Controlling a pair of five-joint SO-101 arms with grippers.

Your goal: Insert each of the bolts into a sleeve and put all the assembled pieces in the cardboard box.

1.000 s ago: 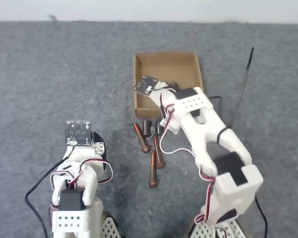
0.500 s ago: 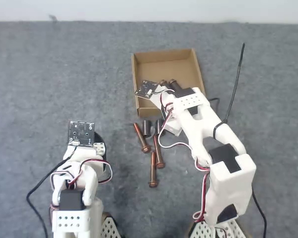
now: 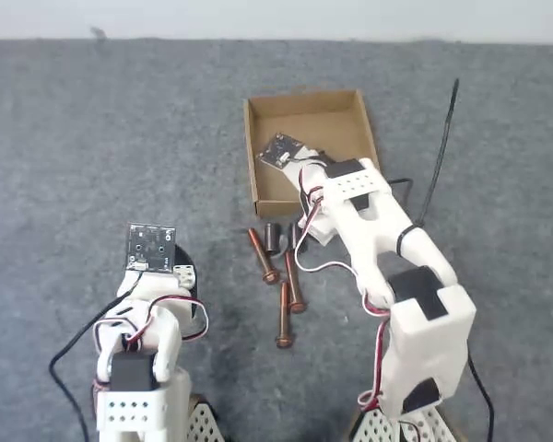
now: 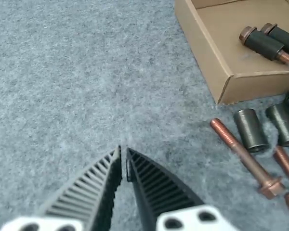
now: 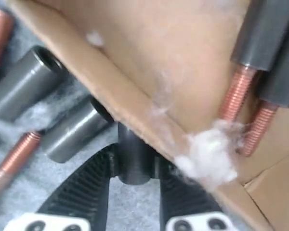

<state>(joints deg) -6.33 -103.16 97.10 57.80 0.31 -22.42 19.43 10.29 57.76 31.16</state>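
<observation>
The left gripper (image 4: 124, 150) hangs over bare grey counter toward the near-left corner, its fingers closed on nothing, the tips all but touching. Mid-counter lie three loose bolts (image 3: 283, 313) and two free sleeves (image 4: 250, 129), just before the cardboard box (image 3: 304, 109). The box sits nearer the far edge and holds two assembled pieces (image 4: 265, 41). The right gripper (image 5: 135, 161) is at the box's near wall, fingers clamped on a dark sleeve (image 5: 132, 144).
</observation>
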